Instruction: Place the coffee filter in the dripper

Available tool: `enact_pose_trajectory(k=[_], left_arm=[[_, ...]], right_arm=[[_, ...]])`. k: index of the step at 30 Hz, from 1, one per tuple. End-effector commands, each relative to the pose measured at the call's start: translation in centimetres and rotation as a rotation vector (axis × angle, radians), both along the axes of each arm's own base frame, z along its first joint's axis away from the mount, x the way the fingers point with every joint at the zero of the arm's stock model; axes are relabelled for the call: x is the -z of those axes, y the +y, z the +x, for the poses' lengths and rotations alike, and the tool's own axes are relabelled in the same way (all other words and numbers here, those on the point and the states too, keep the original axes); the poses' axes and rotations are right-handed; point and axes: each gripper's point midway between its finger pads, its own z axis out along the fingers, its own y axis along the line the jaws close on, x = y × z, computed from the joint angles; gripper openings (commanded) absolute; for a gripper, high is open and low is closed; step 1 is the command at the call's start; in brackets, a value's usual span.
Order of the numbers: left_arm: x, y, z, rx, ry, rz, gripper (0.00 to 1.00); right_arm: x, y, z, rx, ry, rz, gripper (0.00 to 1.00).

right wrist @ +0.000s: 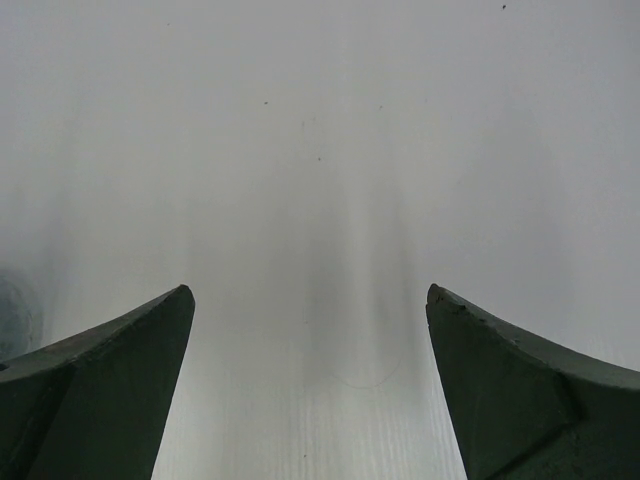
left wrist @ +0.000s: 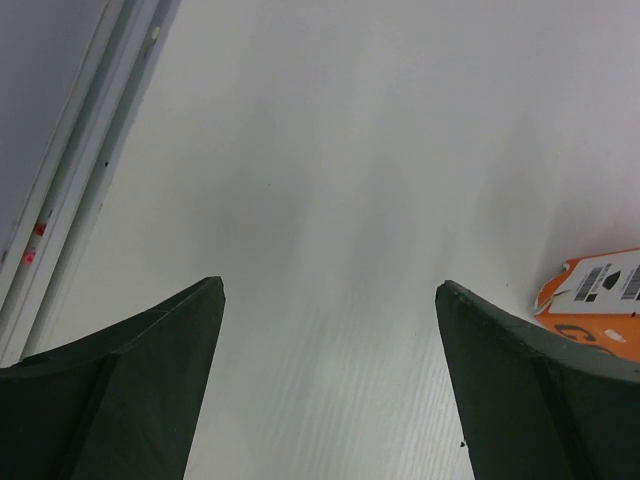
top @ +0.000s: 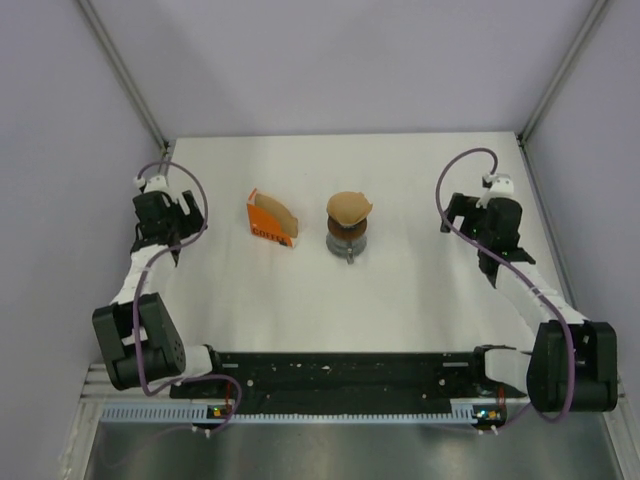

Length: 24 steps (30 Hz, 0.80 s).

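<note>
Coffee filter lies mid-table, between my two arms and a little toward the far side, and from above it looks to be seated on top of the dripper, whose dark ring shows just below its near edge. Its long axis stands upright: the wavy mouth faces up at the overhead camera and the point goes down out of sight, into the dripper's hole as far as I can judge. How deep it sits I cannot tell from above. My left pincer is spread wide with nothing between the fingers, only bare table; the filter lies off to its right, with the orange pack standing between them, its corner showing at the right edge of my left wrist view. My right pincer is likewise wide and empty over bare table, and the filter lies to its left, with nothing in the way. I judge the right arm the nearer, and the one with the cleaner line. If the filter wants pressing down to sit true, I would come from the right and from above, along that upright axis, so as not to tip the dripper or crush the rim.
</note>
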Motion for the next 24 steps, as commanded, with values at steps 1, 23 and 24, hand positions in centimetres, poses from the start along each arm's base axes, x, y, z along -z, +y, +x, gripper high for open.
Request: enact_pose_trajectory(k=[1, 23, 24], left_arm=[[-2.9, 0.1, 0.9, 0.015, -0.184, 0.061, 0.93], [3.4, -2.1, -1.3, 0.017, -0.206, -0.058, 0.95], [3.4, -2.0, -1.4, 0.005, -0.205, -0.063, 0.95]], right_arm=[[-4.3, 0.0, 1.4, 0.006, -0.245, 0.004, 0.99], [0.4, 0.5, 0.0, -0.017, -0.251, 0.028, 0.98], [0.7, 0.4, -0.2, -0.008, -0.252, 0.027, 0.98]])
